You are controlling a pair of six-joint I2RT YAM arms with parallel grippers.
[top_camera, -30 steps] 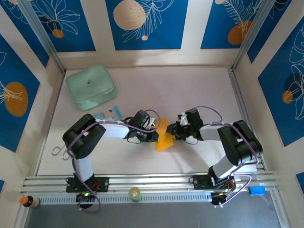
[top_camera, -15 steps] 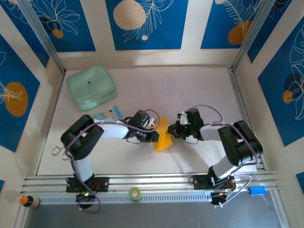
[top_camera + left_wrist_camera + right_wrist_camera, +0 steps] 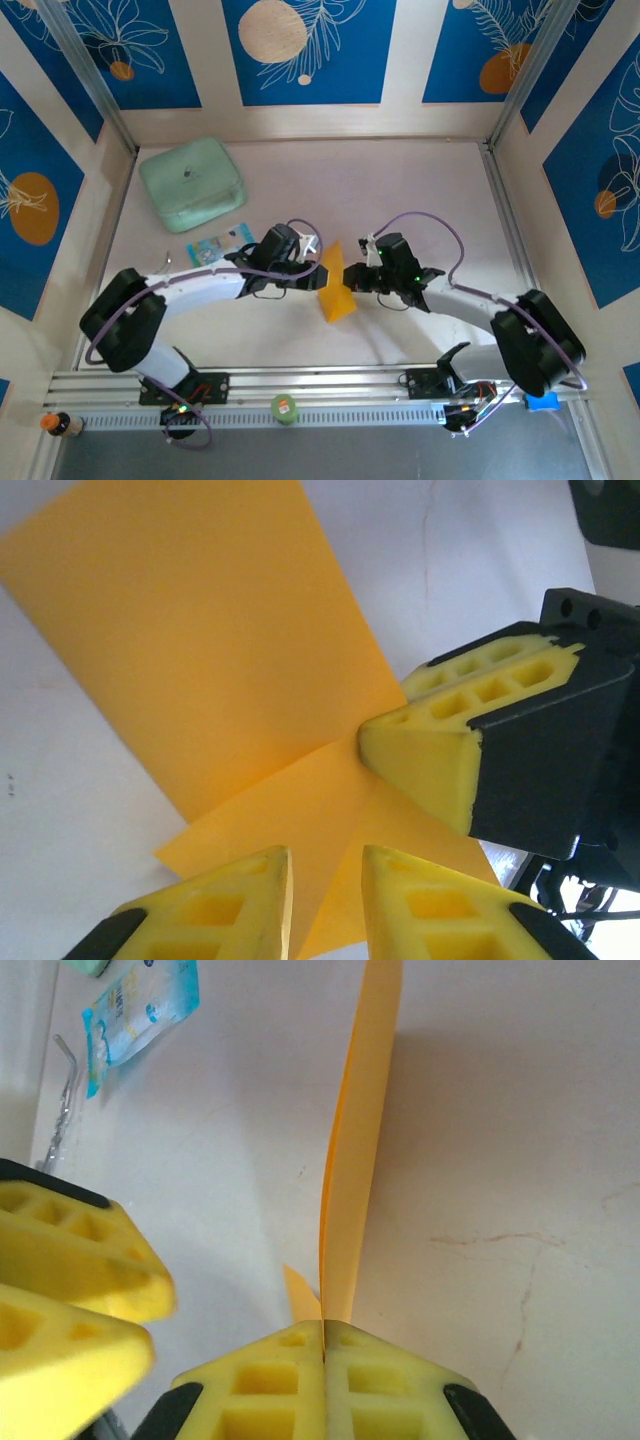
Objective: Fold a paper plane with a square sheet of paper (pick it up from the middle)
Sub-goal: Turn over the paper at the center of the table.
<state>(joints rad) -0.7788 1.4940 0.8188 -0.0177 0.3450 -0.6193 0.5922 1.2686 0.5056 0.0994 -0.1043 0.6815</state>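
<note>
Between the two yellow fingertips of the right gripper (image 3: pixel 325 1328), which are pressed flat together, the sheet of paper (image 3: pixel 362 1110) is pinched at its near edge. The orange-yellow sheet runs away from them edge-on, like a thin blade over the pale table (image 3: pixel 520 1110). A small second flap peeks out just left of the grip.

Seen from the left wrist, those closed fingers bite the sheet where one layer overlaps another along a slanted fold. The left gripper (image 3: pixel 325 870) has its fingertips a little apart. The lower flap's edge sits in the gap, and neither pad is clearly pressing on it.

From above, the two grippers face each other near the middle of the table with the folded sheet between them. Its lower end points toward the near edge, and I cannot tell whether it touches the surface. A blue-and-white packet (image 3: pixel 215 245) lies just behind the left arm. A mint-green box (image 3: pixel 192 185) sits in the far left corner, well apart from the paper.
</note>
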